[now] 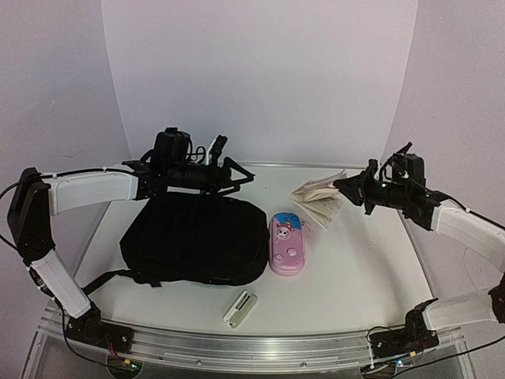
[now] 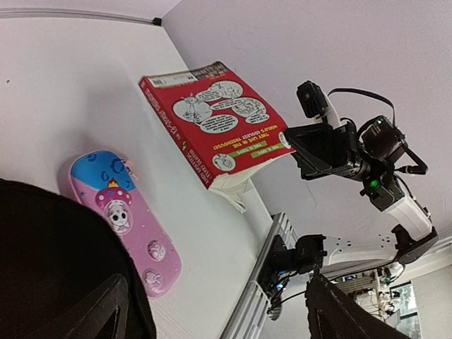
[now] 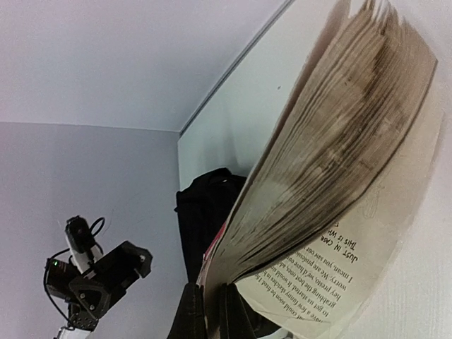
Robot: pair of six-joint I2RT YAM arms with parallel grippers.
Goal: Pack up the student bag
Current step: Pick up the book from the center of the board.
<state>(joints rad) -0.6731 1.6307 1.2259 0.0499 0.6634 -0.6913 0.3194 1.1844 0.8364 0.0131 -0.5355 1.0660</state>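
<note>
**Two arms, one book held up beside the bag**

Two robot arms reach over a white table [image 1: 355, 276]. The bag [image 1: 193, 237], black and soft, lies flat on the left half of the table, with a strap trailing toward the near edge. The left gripper [image 1: 235, 175] hovers over the bag's far edge. The overhead view does not make its state clear. The left wrist view does: its two fingers [image 2: 92, 311] stand wide apart with nothing between them.

Just right of the bag lies a pink and blue case [image 1: 286, 245] printed with a cartoon figure. A small white item [image 1: 239, 308] sits near the front edge, apart from both.

At the far right, the right gripper [image 1: 346, 187] is clamped on a book [image 1: 319, 201]. From above, only fanned, pale pages show. The left wrist view adds the red cover with its cartoon drawings and shows the gripper pinching one corner so the book hangs tilted. The right wrist view gives the yellowed page edges up close (some printed lines are visible, upside down) and the dark fingers [image 3: 212, 311] closed on the book's lower edge. The bag and the left arm show beyond it. No view shows whether the book's low corner touches the table.
</note>
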